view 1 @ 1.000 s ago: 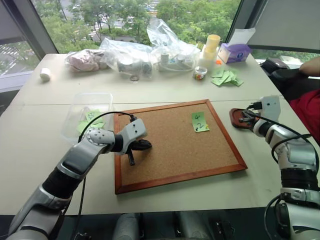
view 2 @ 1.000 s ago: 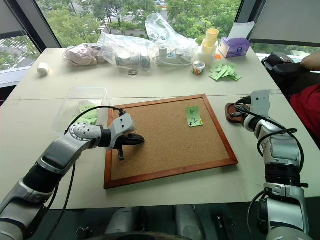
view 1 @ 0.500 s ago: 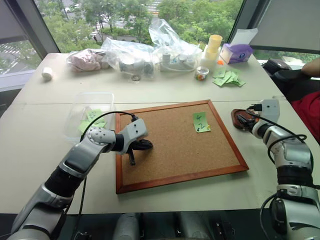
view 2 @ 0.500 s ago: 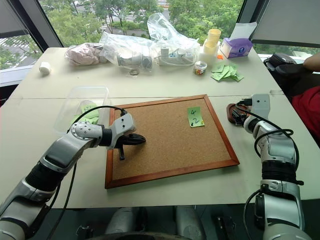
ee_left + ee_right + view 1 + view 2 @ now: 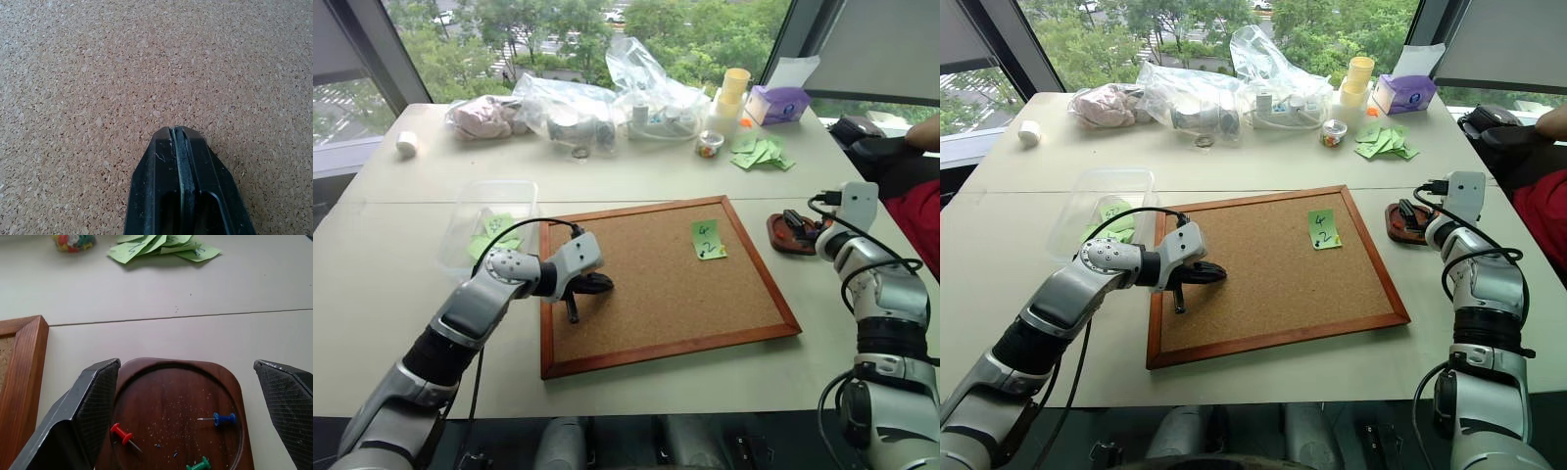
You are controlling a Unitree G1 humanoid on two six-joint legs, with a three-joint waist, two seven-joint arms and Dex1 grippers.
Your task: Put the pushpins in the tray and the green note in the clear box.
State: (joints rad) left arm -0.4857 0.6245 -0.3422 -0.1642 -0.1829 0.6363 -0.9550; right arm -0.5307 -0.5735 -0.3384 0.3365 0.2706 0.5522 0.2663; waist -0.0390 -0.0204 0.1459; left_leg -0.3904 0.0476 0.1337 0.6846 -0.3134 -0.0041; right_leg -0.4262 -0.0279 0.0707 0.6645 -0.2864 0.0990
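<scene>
The green note (image 5: 707, 239), with two dark marks, sits on the corkboard's far right part. The small dark wooden tray (image 5: 182, 365) lies right of the board, with a red pushpin (image 5: 122, 433), a blue one (image 5: 223, 419) and a green one (image 5: 198, 463) lying in it. My right gripper (image 5: 186, 363) hangs just above the tray (image 5: 777, 235), its fingers wide open and nothing between them. At the board's left side, my left gripper (image 5: 588, 287) is shut and empty, its tips (image 5: 177, 131) close over bare cork. The clear box (image 5: 460, 208) stands left of the board and holds green slips.
The wood-framed corkboard (image 5: 646, 294) fills the table's middle. Along the far edge are clear plastic bags (image 5: 578, 108), a small jar of coloured pins (image 5: 709, 144), a bunch of green slips (image 5: 759, 152), yellow cups (image 5: 732, 88) and a purple tissue box (image 5: 778, 103). A person (image 5: 920, 132) sits at the right.
My right gripper, shut over the tray a second ago, has opened wide and moved slightly to the right. The left arm has not moved.
</scene>
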